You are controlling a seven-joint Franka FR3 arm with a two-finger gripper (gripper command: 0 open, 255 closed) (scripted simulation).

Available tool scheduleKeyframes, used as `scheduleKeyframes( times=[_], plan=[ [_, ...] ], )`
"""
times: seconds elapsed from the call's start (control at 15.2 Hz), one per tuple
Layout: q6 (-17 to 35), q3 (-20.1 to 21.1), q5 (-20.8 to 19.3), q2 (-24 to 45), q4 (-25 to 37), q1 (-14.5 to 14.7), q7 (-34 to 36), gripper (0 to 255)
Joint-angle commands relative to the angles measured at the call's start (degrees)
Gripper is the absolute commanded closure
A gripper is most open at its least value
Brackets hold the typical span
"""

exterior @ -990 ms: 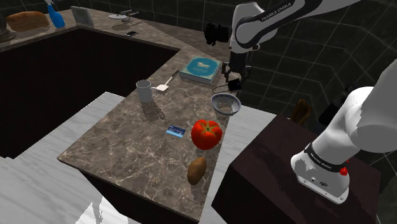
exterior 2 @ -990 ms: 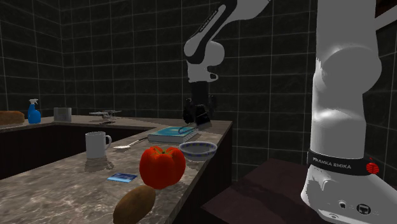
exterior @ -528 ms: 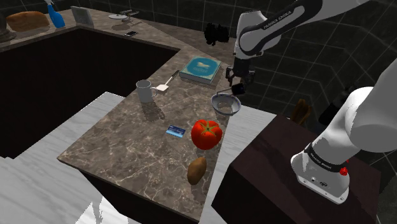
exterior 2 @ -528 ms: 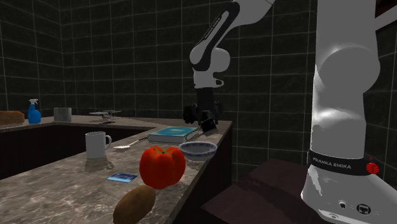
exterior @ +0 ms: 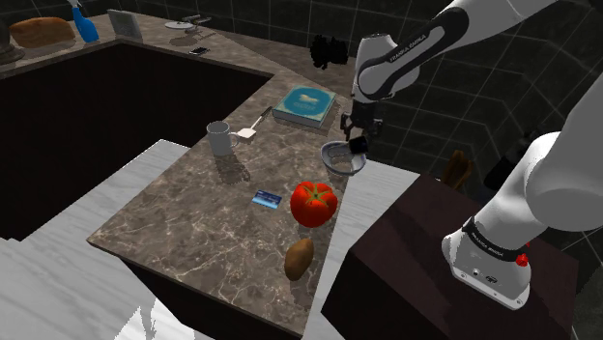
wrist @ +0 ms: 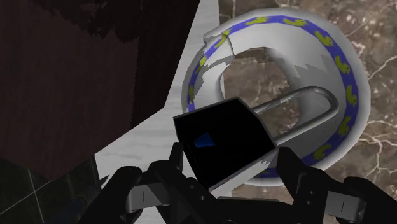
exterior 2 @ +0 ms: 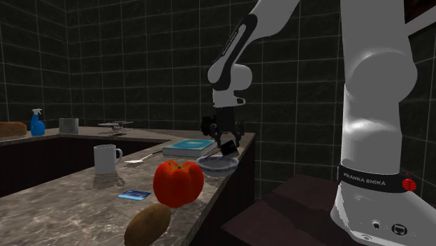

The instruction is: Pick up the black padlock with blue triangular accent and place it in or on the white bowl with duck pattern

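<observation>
Padlock (wrist: 222,143) clamped between the two black fingers of gripper (wrist: 232,167), fingers part-closed against the black body from either side. Blue triangle mark visible on the body; grey shackle pointing away from the fingers, out over bowl (wrist: 347,76). Held tilted, just above the bowl's rim on the side nearest the counter edge; contact with the bowl not determinable. Bowl white, blue band with yellow ducks inside the rim, upright on brown marbled counter (exterior: 193,212), close to its edge. From the shoulder view: book (exterior: 304,102) beyond the bowl, mug (exterior: 219,138) and spoon (exterior: 253,127) to the bowl's left, tomato (exterior: 313,203) nearer than the bowl, blue card (exterior: 266,200) just beside the tomato, potato (exterior: 299,259) nearest of all, well apart from the bowl.
</observation>
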Motion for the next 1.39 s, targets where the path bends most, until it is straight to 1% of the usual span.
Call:
scheduleKeyframes(
  times=[0.0,0.13,0.66,0.73,1.06,1.32],
  plan=[
    [1.5,0.0,0.5,1.2,-0.3,-0.1,-0.4,255],
    [3.2,0.2,1.1,2.8,-0.5,-0.2,-0.8,255],
    [3.2,0.1,1.1,2.8,-0.5,-0.1,-0.8,255],
    [3.1,0.2,1.1,2.7,-0.5,-0.1,-0.8,0],
    [3.2,0.1,1.1,2.8,-0.5,-0.1,-0.8,0],
    [-4.3,-0.2,-0.8,-2.3,2.1,0.2,0.6,0]
  ],
)
